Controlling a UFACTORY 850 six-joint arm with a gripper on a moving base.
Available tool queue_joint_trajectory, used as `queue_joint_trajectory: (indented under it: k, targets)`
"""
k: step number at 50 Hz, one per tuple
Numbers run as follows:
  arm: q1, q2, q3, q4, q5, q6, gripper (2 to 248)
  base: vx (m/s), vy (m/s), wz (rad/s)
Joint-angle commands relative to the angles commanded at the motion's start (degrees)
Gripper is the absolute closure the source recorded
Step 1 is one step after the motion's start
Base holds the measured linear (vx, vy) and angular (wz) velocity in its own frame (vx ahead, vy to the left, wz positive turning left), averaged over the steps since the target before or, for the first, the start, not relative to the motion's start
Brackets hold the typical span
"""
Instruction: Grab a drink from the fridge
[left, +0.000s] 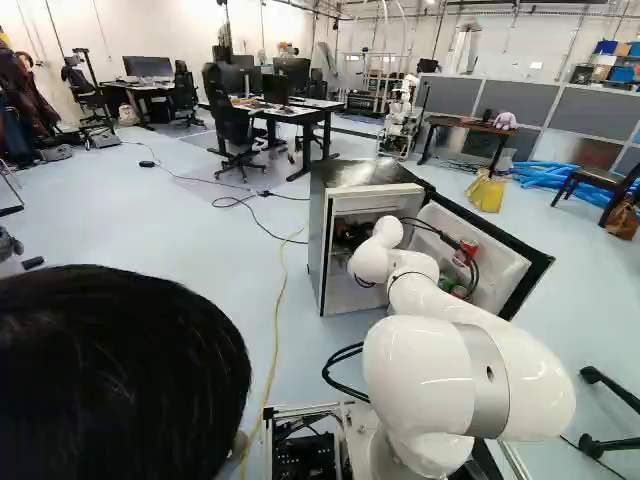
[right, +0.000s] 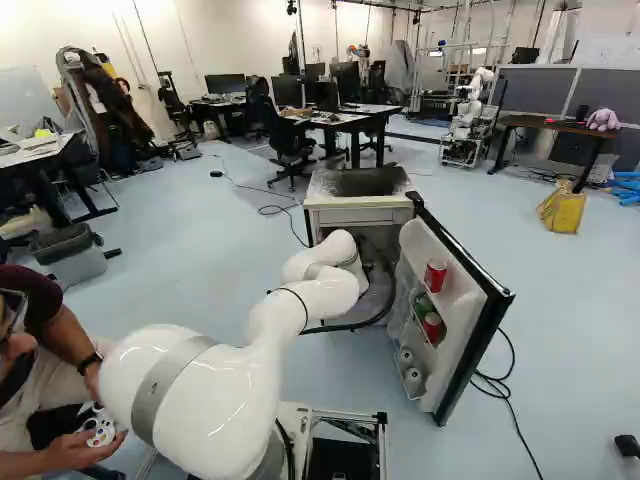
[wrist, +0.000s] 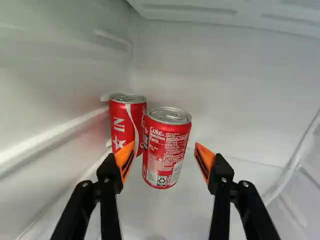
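The fridge (left: 370, 173) stands with its door (right: 462, 345) swung wide. My gripper (left: 350, 236) is mostly hidden inside the fridge, behind the arm's wrist. In the wrist view the gripper (wrist: 164, 156) stands open, its orange-padded fingertips apart. A red drink can (wrist: 167, 147) stands upright just ahead of the gap between them, nearer one finger, with no grip on it. A second red can (wrist: 128, 120) stands close beside it, slightly farther back and nearer the fridge's side wall. One fingertip overlaps its lower part in the view.
The door shelves hold red cans (right: 435, 277) and other drinks. The fridge's inner side wall (wrist: 50, 95) runs close beside the cans, with a pale back wall (wrist: 225, 85) behind. A person (left: 110, 370) is close to the base's left. A yellow cable (left: 279, 320) lies on the floor.
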Motion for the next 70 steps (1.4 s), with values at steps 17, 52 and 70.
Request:
queue_joint_trajectory:
  k: [17, 52, 70]
  targets:
    - [0.1, -0.4, -0.7, 0.0, 0.0, 0.0, 75, 0.000, 0.000, 0.000]
    - [0.2, -0.8, -1.5, 0.0, 0.0, 0.0, 75, 0.000, 0.000, 0.000]
    - [0.2, -1.0, -2.0, 0.0, 0.0, 0.0, 75, 0.000, 0.000, 0.000]
